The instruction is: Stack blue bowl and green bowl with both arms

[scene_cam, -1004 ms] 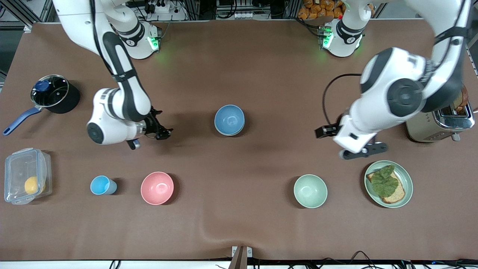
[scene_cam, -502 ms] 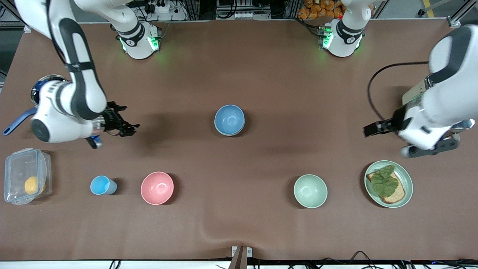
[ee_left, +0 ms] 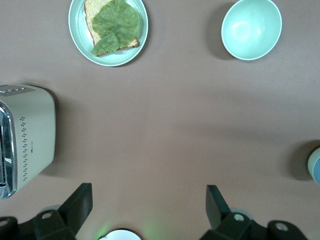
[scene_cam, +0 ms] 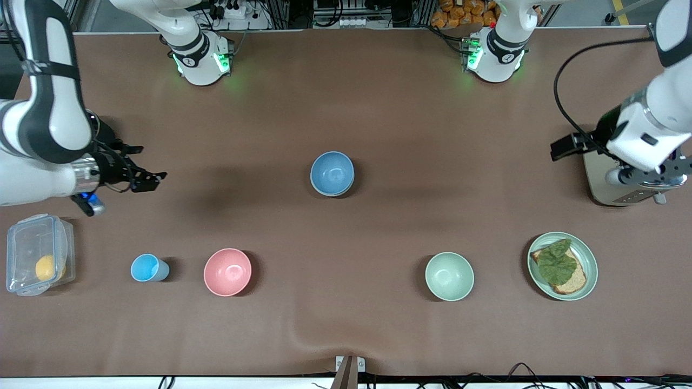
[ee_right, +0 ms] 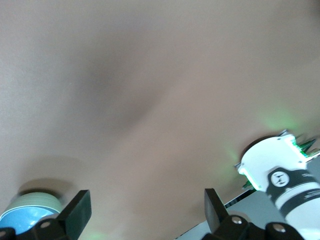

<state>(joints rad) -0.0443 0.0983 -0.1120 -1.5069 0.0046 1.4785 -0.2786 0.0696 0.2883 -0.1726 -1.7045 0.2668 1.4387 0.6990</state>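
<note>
The blue bowl [scene_cam: 332, 172] sits nested in the green bowl [scene_cam: 331, 193] at the middle of the table, so only the green bowl's pale rim shows under it. The right wrist view shows the same: blue bowl [ee_right: 24, 218] inside the green bowl [ee_right: 39, 201]. My right gripper [scene_cam: 147, 163] hangs open and empty over the bare table toward the right arm's end, well apart from the bowls. My left gripper [scene_cam: 650, 181] is open and empty over the toaster [scene_cam: 599, 186]. Both wrist views show wide jaws with nothing between them: right gripper [ee_right: 147, 200], left gripper [ee_left: 148, 200].
A mintier green bowl [scene_cam: 449, 276], a green plate [scene_cam: 589, 265] with bread and a leaf, a pink bowl [scene_cam: 227, 272], a light-blue cup [scene_cam: 147, 268] and a clear container [scene_cam: 38, 254] stand nearer the front camera. A dark pot is mostly hidden by the right arm.
Both arms have swung outward from the middle: the right gripper toward the right arm's end, the left gripper to over the toaster. The bowls have not moved.
</note>
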